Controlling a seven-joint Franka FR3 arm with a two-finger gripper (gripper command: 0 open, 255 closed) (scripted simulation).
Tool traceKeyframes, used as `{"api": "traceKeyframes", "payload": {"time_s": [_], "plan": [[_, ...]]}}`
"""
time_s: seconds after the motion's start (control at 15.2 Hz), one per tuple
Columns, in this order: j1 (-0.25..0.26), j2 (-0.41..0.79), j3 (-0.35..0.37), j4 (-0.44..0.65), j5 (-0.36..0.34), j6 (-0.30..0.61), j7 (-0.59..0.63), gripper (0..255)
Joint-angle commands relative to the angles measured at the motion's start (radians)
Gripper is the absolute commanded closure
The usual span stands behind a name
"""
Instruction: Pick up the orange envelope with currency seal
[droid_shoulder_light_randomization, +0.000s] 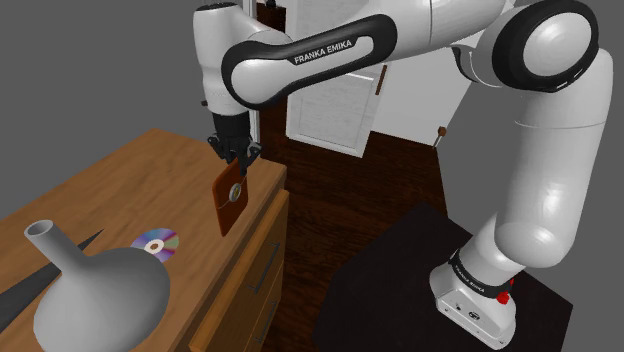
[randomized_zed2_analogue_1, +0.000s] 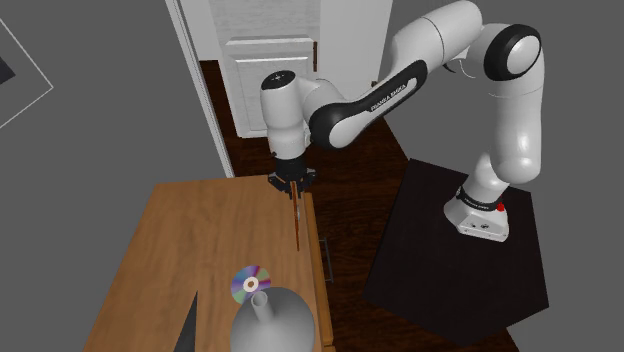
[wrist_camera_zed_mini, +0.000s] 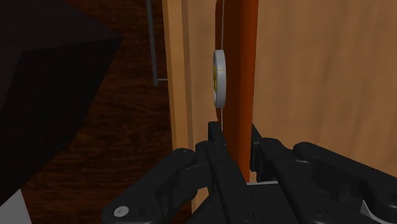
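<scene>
**Envelope clamped by its top edge, long axis hanging straight down from my hand**

My gripper (wrist_camera_zed_mini: 235, 143) is closed on the orange-brown envelope (wrist_camera_zed_mini: 242, 76). In the wrist view the two black fingers press on its faces from either side, pinching it close to its upper edge. From there the envelope runs directly away from me along the line of my fingers, edge-on to my camera. Its round pale seal (wrist_camera_zed_mini: 219, 79) sits on the face turned toward the dark floor (wrist_camera_zed_mini: 114, 146).

In the shoulder view the envelope hangs below my hand as a narrow upright rectangle, slightly tilted. It is over the wooden table (droid_shoulder_light_randomization: 120, 180), close to the table edge nearest my stand (droid_shoulder_light_randomization: 400, 280). Its lower corner is very near the tabletop. I cannot tell whether it is clear of the wood or just touching it.

Further along the table and well apart from the envelope are a shiny disc (droid_shoulder_light_randomization: 156, 243) and a grey vase (droid_shoulder_light_randomization: 95, 290).

I judge the grasp made, and what is left is a straight lift. The envelope's length lies below me, so the move should be upward along that axis. Pinched near one edge, it could swing or slip if I jerk.
</scene>
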Motion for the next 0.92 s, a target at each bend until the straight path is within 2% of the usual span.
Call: {"api": "traceKeyframes", "payload": {"time_s": [0.0, 0.26, 0.86], "plan": [[0.000, 0.000, 0.000, 0.000, 0.000, 0.000, 0.000, 255], [-0.001, -0.001, 0.000, -0.001, 0.001, 0.000, -0.002, 255], [-0.001, -0.030, 0.012, 0.082, 0.023, -0.107, -0.016, 255]]}}
